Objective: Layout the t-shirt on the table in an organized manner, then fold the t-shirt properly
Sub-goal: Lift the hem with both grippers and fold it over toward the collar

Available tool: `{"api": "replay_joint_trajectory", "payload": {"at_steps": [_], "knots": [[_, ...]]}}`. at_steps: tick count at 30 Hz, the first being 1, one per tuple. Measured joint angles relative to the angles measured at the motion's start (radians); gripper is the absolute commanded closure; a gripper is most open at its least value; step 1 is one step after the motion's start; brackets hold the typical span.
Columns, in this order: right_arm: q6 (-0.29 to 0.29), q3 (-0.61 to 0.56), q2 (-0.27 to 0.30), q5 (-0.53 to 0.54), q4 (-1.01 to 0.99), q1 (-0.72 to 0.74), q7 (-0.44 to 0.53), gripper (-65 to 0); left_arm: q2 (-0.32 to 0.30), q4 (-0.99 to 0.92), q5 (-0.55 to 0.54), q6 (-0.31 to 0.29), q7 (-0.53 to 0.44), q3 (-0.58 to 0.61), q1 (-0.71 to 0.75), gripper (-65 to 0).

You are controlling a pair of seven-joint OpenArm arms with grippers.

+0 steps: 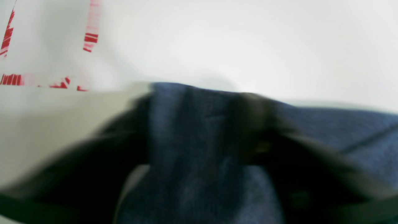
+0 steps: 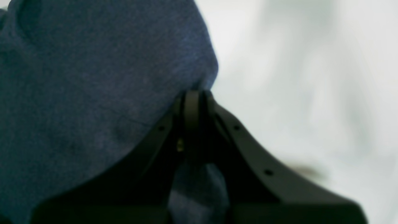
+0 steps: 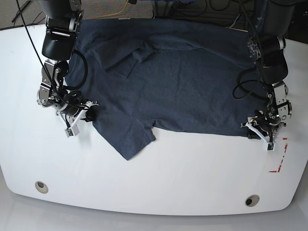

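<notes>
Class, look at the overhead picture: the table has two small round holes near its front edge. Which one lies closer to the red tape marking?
The hole on the picture's right, below the red tape marking. The other hole lies far off on the table.

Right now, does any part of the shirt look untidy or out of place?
Yes. The t-shirt is mostly flat, but near the collar a flap of fabric lies folded over with wrinkles. One sleeve sticks out at an angle toward the front of the table.
</notes>
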Motion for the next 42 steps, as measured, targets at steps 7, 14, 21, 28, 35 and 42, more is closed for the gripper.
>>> {"api": "replay_joint_trajectory", "payload": {"at_steps": [7, 14, 21, 28, 35, 42], "knots": [[0.000, 0.000, 0.000, 0.000, 0.000, 0.000, 0.000, 0.0, -0.001, 0.000, -0.008, -0.001, -0.006, 0.000, 0.005, 0.0], [0.000, 0.000, 0.000, 0.000, 0.003, 0.000, 0.000, 0.0, -0.001, 0.002, -0.008, -0.002, -0.006, 0.000, 0.006, 0.0], [0.000, -0.005, -0.008, -0.032, 0.128, -0.034, -0.085, 0.0, 0.004, 0.054, -0.010, -0.004, 0.003, -0.001, 0.037, 0.0], [-0.001, -0.005, -0.008, -0.046, 0.306, -0.071, -0.196, 0.0, 0.044, 0.267, 0.011, -0.003, 0.052, -0.003, 0.156, 0.0], [-0.001, -0.005, -0.008, -0.037, 0.441, -0.092, -0.232, 0.0, 0.081, 0.433, 0.003, -0.012, 0.045, 0.001, 0.233, 0.0], [-0.001, -0.005, -0.008, -0.043, 0.529, -0.133, -0.300, 0.0, 0.075, 0.530, 0.008, -0.007, 0.053, -0.001, 0.309, 0.0]]}}
